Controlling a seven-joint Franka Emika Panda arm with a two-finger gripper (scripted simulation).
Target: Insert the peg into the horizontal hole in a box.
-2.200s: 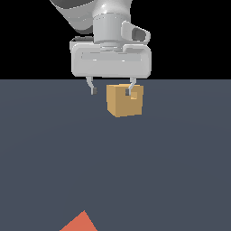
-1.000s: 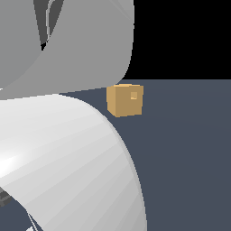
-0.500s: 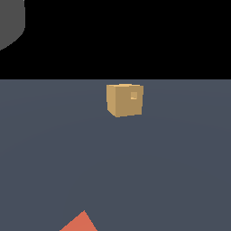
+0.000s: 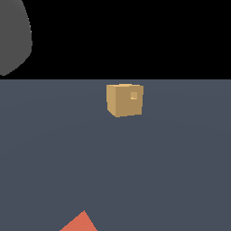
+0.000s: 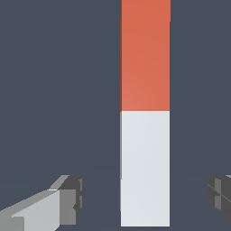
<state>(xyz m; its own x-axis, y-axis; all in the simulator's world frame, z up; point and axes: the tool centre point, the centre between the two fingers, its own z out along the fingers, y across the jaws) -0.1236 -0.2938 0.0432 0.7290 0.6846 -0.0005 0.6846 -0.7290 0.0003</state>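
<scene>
My end effector [image 5: 144,198] is spread wide, its two fingers [image 5: 67,200] standing on either side of the peg [image 5: 145,113] without touching it. The peg lies flat on the dark bench [image 5: 58,90], its pale grey-white half between my fingertips and its orange-red half reaching away from me. In the exterior view only a corner of the peg's orange-red end [image 4: 80,223] shows at the bottom edge. The box [image 4: 124,99] sits well apart from it, farther back on the bench near the horizon line. The horizontal hole [image 4: 134,95] opens in the box's face that is turned toward the exterior view's right. A grey rounded part of my arm [image 4: 13,36] shows at that view's upper left.
</scene>
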